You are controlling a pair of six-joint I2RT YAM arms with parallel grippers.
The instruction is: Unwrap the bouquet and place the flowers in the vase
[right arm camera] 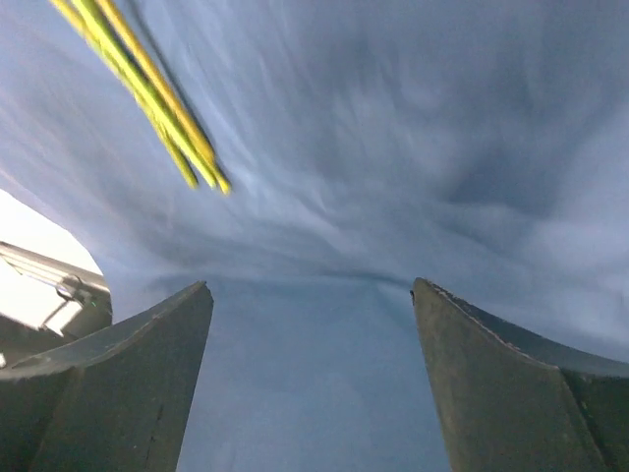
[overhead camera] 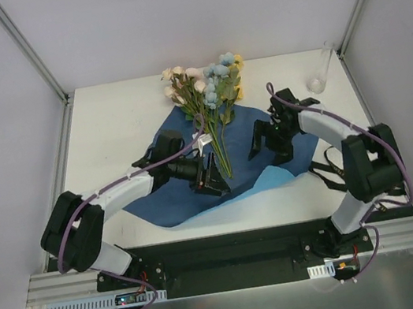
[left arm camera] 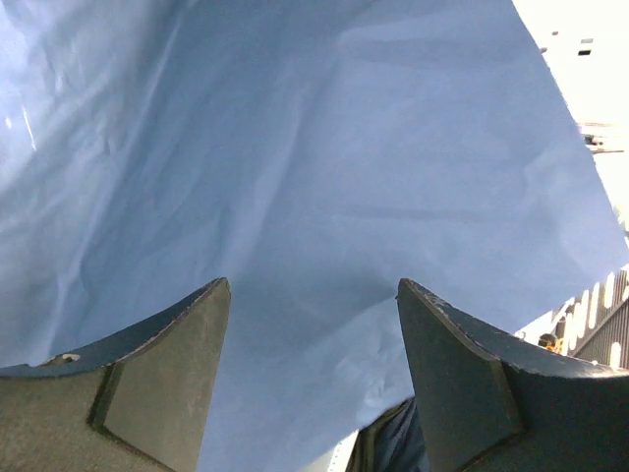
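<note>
The flowers (overhead camera: 210, 94) are laid on the spread blue paper (overhead camera: 163, 202), stems lying between the left jaws and the right jaws; both are spread wide, nothing gripped.

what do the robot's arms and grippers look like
The left arm and right arm have white shells, black joints and a purple cable along each. The left gripper and right gripper each have two dark grey wedge-shaped fingers.
</note>
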